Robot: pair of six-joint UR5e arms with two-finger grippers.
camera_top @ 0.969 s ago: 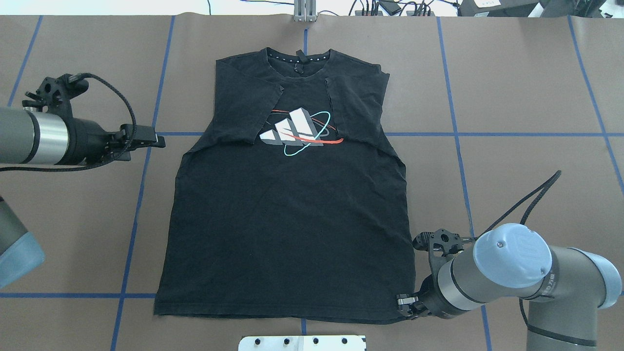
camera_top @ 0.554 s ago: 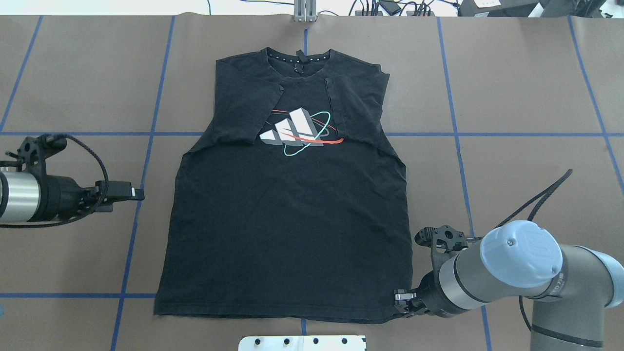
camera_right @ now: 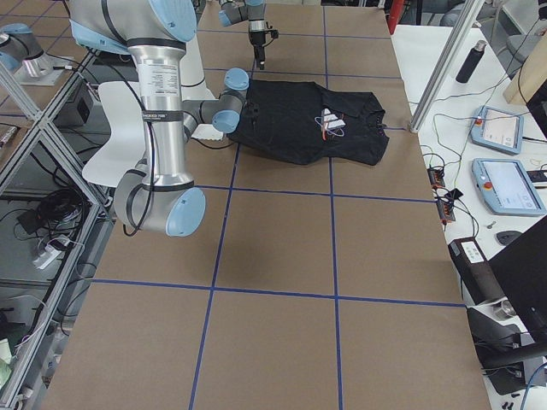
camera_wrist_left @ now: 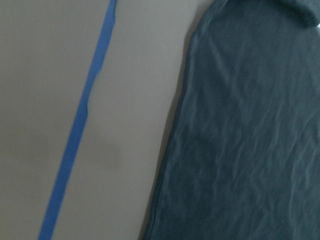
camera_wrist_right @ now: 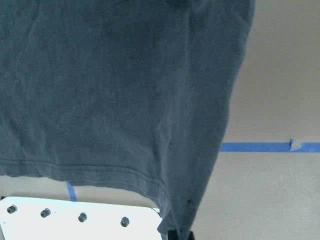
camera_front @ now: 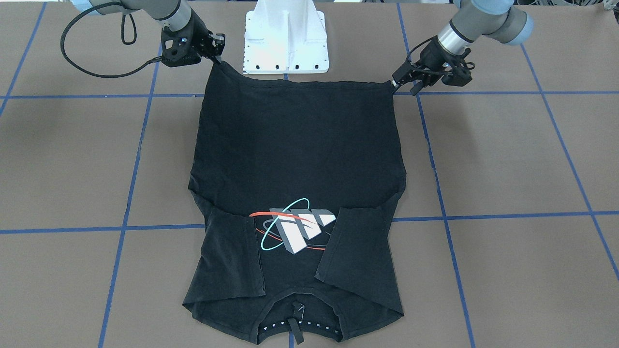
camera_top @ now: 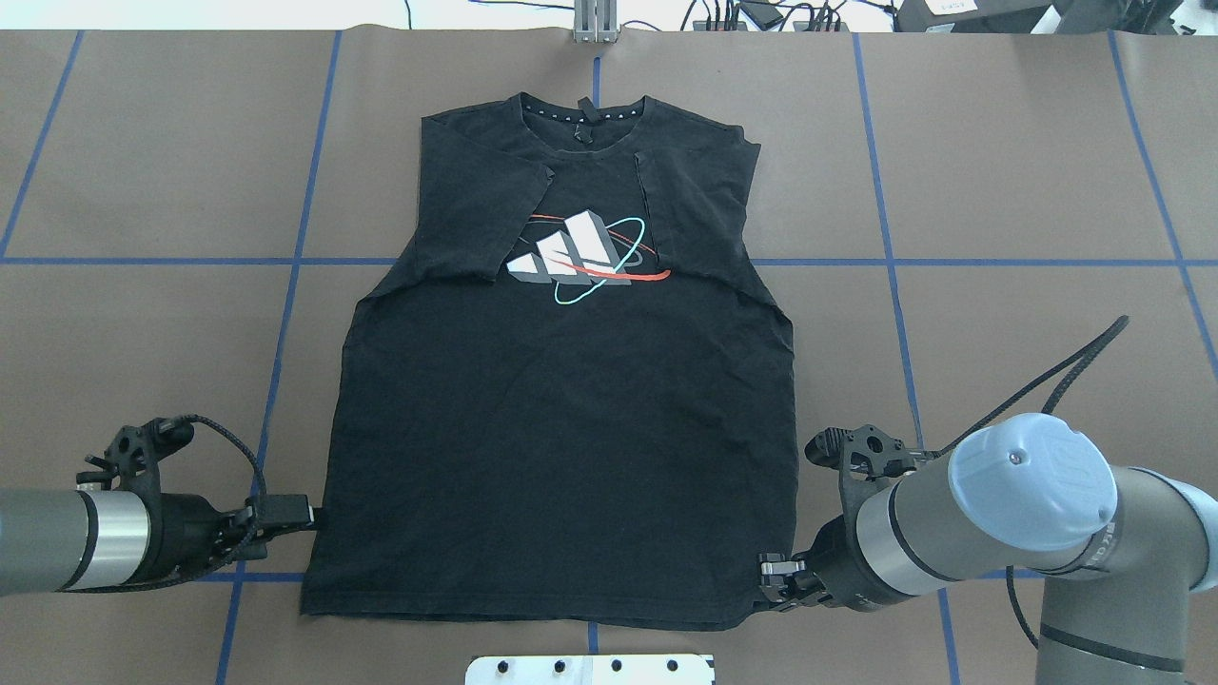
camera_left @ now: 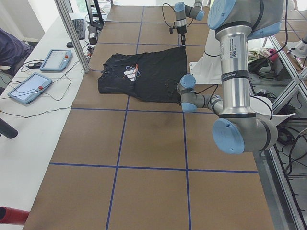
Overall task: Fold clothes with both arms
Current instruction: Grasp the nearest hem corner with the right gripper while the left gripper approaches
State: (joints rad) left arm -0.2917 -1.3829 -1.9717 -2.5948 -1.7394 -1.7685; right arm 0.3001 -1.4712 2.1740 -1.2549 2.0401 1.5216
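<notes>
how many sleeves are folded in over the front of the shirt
2. Both lie flat over the chest of the T-shirt, flanking the logo: the sleeve on the robot's left and the sleeve on the robot's right. None is hidden.

Built of grey-silver tubes in both left arm point(camera_top: 38, 557) and right arm point(camera_top: 918, 552). Ends each in small black fingers point(camera_top: 285, 514). Wears, just behind the fingers, a black open-frame bracket point(camera_top: 133, 447), then a polished silver band point(camera_top: 119, 547). Trails a black braided cable point(camera_top: 1047, 381) looping back from the bracket. Carries light blue round joint caps point(camera_top: 1032, 480) farther back from the fingers, one with a small centre screw. Bears a white printed label point(camera_left: 231, 52) on one upright tube. Stands on a white pedestal point(camera_front: 285, 29) with a row of dark screws.
</notes>
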